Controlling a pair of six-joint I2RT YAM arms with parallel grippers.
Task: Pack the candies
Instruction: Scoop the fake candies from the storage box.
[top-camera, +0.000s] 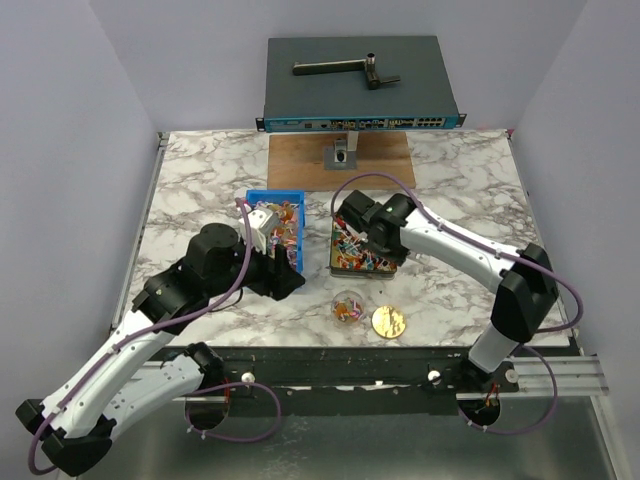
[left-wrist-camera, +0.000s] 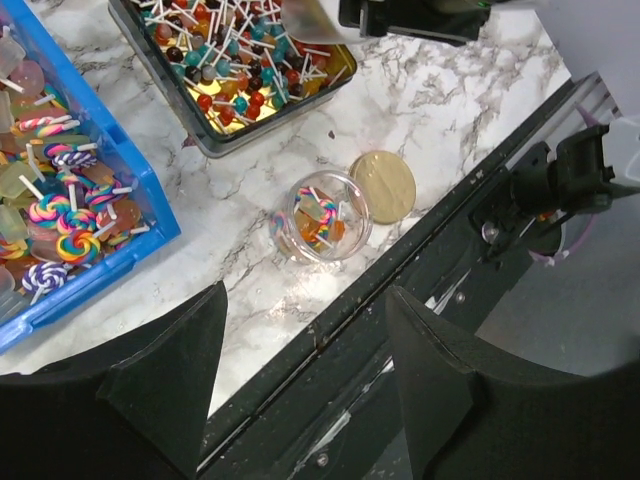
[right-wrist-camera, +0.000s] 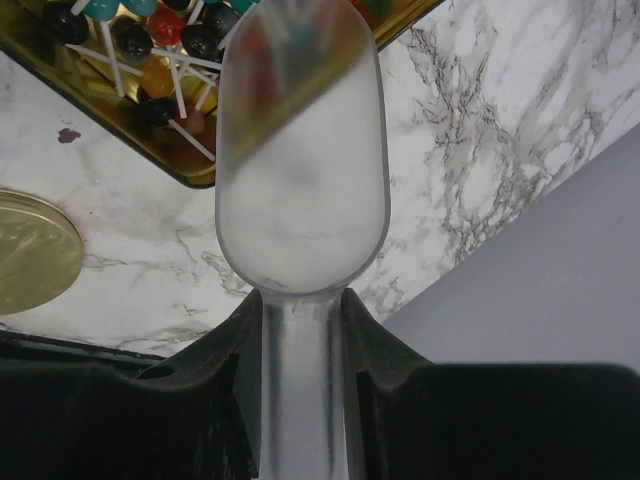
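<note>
At the centre of the top view, the candies (top-camera: 360, 250) you're after lie heaped in the dark tray (left-wrist-camera: 205, 148), small balls on white sticks. The right arm is over them, while the left arm is off to the left above the blue bin (top-camera: 270, 194).

From the right wrist, the tray sits at the upper left of the frame. The scoop (right-wrist-camera: 300, 170) runs lengthwise up the frame toward the heap, its tip over the tray's near corner and its bowl seemingly empty.

Your right fingers (right-wrist-camera: 235, 350) are nearly closed, pinching the scoop's handle. Your left fingers (left-wrist-camera: 180, 360) stand well apart with nothing between them.

The jar (left-wrist-camera: 322, 215), holding a few candies, waits on the tabletop (left-wrist-camera: 450, 90) just below the tray, beside the gold lid (left-wrist-camera: 380, 185).
</note>
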